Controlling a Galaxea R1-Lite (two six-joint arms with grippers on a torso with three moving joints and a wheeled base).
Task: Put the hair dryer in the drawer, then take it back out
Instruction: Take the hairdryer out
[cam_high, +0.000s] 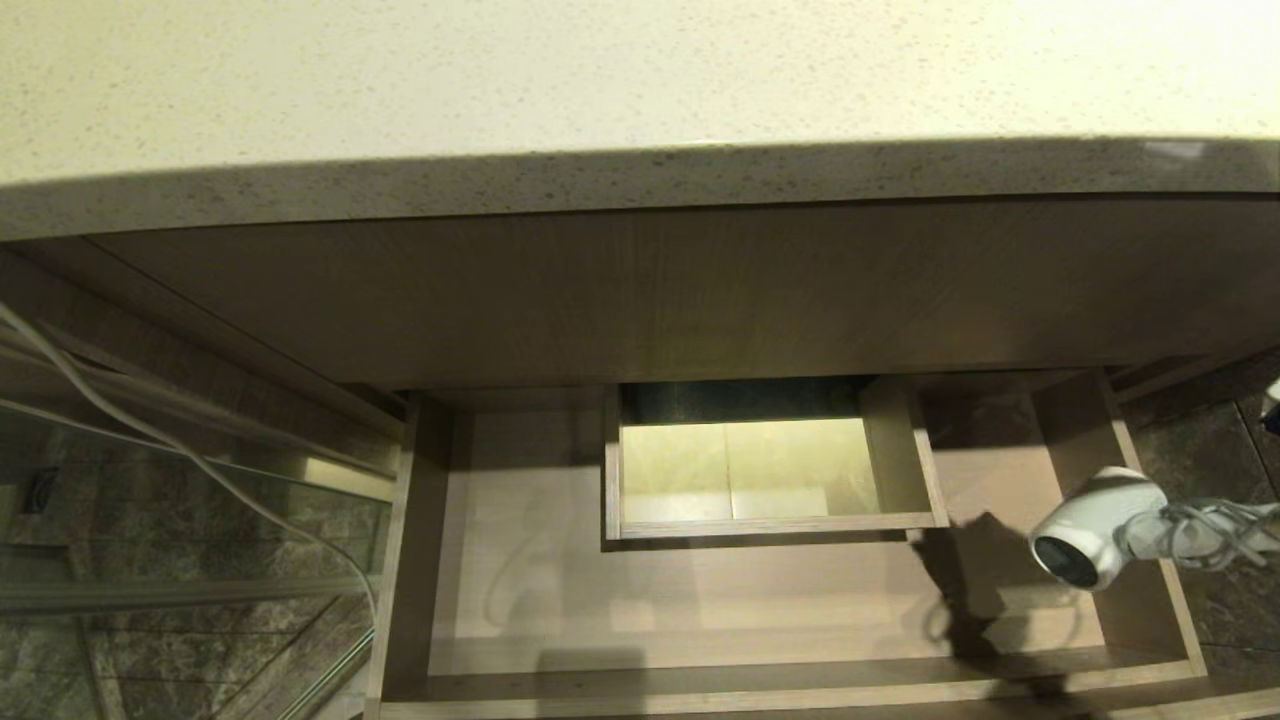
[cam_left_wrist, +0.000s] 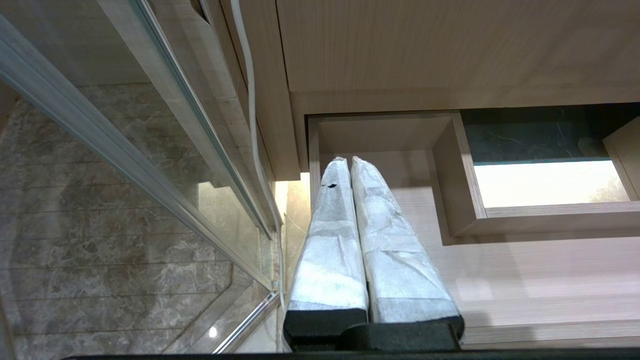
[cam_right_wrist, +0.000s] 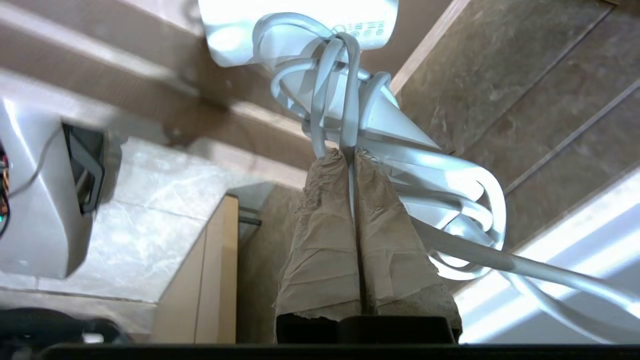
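One hair dryer (cam_high: 1095, 527) is recorded, white with a short fat barrel and a dark round mouth, held above the right end of the drawer (cam_high: 700, 600) over its right side wall, its mouth angled toward the drawer's front and its handle pointing away from the drawer to the right. No contact between the dryer and the drawer floor is seen; a dark shadow is cast on that floor just left of the barrel. The white cord (cam_right_wrist: 345, 90) is wound in loops about the handle, and a loop of it is pinched between the paper-wrapped fingers (cam_right_wrist: 325, 235) of the right gripper (cam_right_wrist: 350, 152), which are pressed together with only the cord between them. The drawer is pulled out, wide and shallow, with a boxed rectangular notch (cam_high: 760, 470) at the middle of its rear wall. Above the drawer's rear a wood-grain vanity panel (cam_high: 640, 290) is noted, and above that a pale speckled countertop (cam_high: 600, 80). The left gripper (cam_left_wrist: 348, 160) is pointed toward the drawer's left end, fully closed, fingertips touching, with nothing gripped. Left of the drawer a glass panel (cam_high: 180, 520) and a thin white cable (cam_high: 200, 460) are observed over marble flooring.
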